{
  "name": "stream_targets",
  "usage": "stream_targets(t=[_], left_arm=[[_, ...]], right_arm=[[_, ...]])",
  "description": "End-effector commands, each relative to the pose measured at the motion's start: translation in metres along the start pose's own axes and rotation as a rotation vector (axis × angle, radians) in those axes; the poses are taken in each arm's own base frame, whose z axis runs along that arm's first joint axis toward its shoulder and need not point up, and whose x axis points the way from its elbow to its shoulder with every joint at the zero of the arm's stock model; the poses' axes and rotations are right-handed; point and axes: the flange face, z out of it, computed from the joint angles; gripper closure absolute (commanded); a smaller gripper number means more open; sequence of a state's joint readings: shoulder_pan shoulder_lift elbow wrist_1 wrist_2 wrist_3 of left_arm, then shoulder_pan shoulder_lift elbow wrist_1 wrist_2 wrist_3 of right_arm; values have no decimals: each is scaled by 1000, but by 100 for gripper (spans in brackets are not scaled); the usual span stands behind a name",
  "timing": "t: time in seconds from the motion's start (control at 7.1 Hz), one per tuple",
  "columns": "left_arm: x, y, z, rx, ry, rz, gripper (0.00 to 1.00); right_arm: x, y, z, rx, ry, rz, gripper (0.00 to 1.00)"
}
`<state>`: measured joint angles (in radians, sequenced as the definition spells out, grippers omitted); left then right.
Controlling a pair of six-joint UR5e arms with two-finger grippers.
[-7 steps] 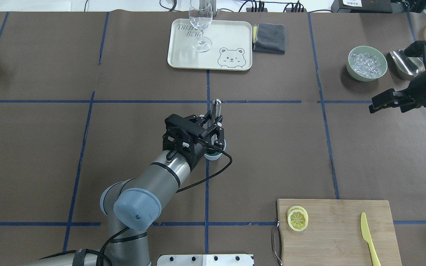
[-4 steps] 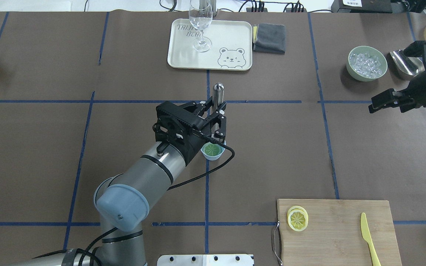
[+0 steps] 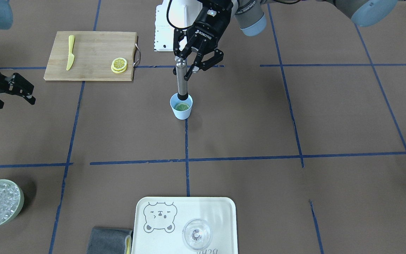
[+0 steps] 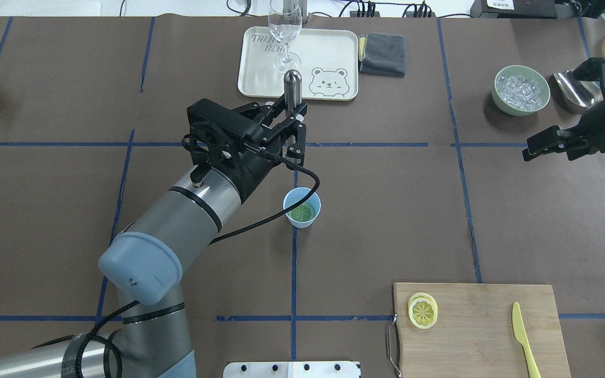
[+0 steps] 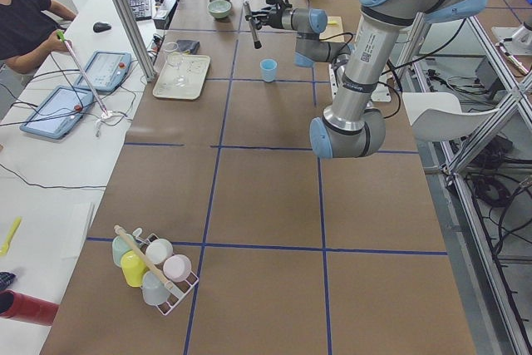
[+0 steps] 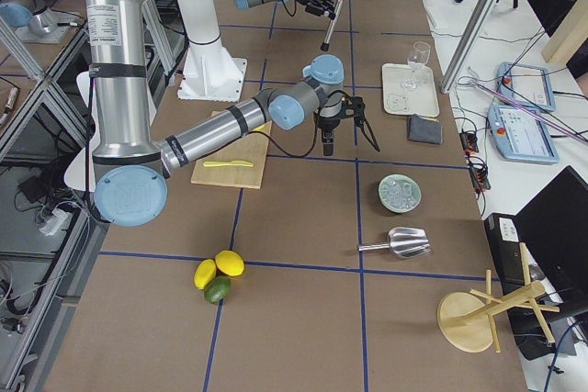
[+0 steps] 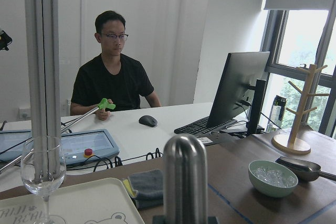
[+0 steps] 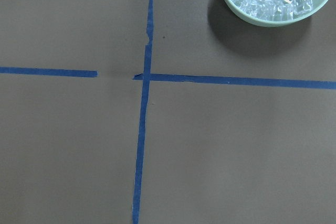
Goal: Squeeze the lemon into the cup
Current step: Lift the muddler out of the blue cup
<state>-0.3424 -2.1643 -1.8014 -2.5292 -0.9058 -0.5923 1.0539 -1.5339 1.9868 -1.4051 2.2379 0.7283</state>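
Overhead view, read from the robot's side outward. Nearest, a wooden cutting board [image 4: 486,325] is seen on the counter [image 4: 518,236], carrying two stacked spare lemon slices [image 4: 422,311] and a yellow plastic knife [image 4: 523,336].

At mid-counter the light blue cup [image 4: 293,197] stands upright on a blue tape line. The lemon slice [image 4: 302,212] lies flat inside it, green in colour.

Beyond and above the cup, the left gripper [image 4: 294,118] is closed on a steel muddler [image 4: 293,86]. The muddler's long axis is held near upright with a slight tilt, and its working end is turned down toward the cup. The end is raised clear of the rim, so the lemon lies below the gripper. Any further pressing is judged to turn on lining this axis up over the cup's mouth before descent.

The right gripper [image 4: 529,148] hangs well apart at the counter's right side, its fingers parted and nothing held. The left arm is by far the nearer to the cup.

Farthest, a bear-printed tray [image 4: 260,79] bears a wine glass [image 4: 284,31]. Also shown are a grey cloth [image 4: 384,52], a pale green bowl of ice [image 4: 502,105] and a metal scoop [image 4: 570,89].
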Motion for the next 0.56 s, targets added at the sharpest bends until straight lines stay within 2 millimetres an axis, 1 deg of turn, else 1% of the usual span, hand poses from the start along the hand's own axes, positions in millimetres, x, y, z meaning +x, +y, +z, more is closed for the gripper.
stream_targets(t=[0.0, 0.14, 0.28, 0.42], left_arm=[[-54, 9, 14, -107, -52, 98, 100], [-93, 18, 16, -181, -35, 116, 100], [-141, 36, 11, -278, -29, 126, 100], [-198, 42, 6, -413, -18, 50, 100]], right_arm=[[-2, -1, -1, 2, -2, -1, 0], [-2, -1, -1, 3, -3, -2, 0], [-3, -1, -3, 5, -5, -4, 0], [-2, -2, 1, 0, -2, -1, 0]])
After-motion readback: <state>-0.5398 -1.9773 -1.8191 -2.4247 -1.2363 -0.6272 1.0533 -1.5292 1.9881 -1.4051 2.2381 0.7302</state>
